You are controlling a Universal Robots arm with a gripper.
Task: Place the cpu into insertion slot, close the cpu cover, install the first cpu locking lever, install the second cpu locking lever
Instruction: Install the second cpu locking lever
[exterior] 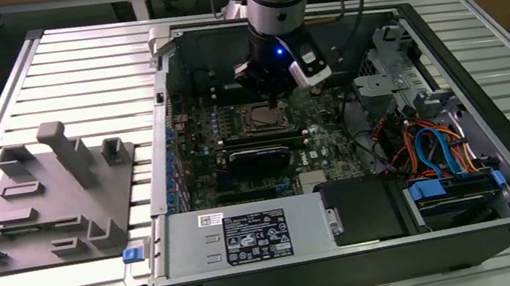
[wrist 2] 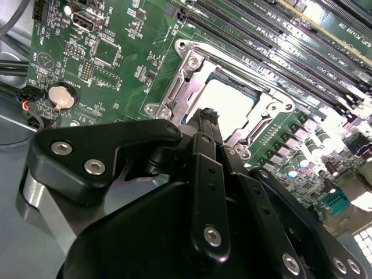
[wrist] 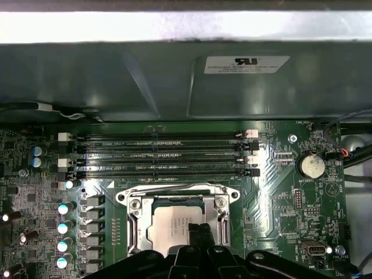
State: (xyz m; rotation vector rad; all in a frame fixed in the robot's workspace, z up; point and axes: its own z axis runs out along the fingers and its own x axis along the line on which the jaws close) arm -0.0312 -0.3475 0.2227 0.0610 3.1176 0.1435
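We hold our hand (wrist 2: pixel 208 119) narrowed to a closed tip just above the chip (wrist: pixel 174 224), which already sits in the socket (exterior: pixel 259 117) under the metal frame (wrist 2: pixel 192 70). We judge the levers remain; latching needs a careful sideways push.

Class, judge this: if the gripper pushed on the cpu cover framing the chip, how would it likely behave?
The cpu cover looks like thin sheet metal, so probably light yet fairly stiff. It lies flat around the cpu, so it would likely pivot rather than slide. Its shiny surface may be slippery under the gripper.
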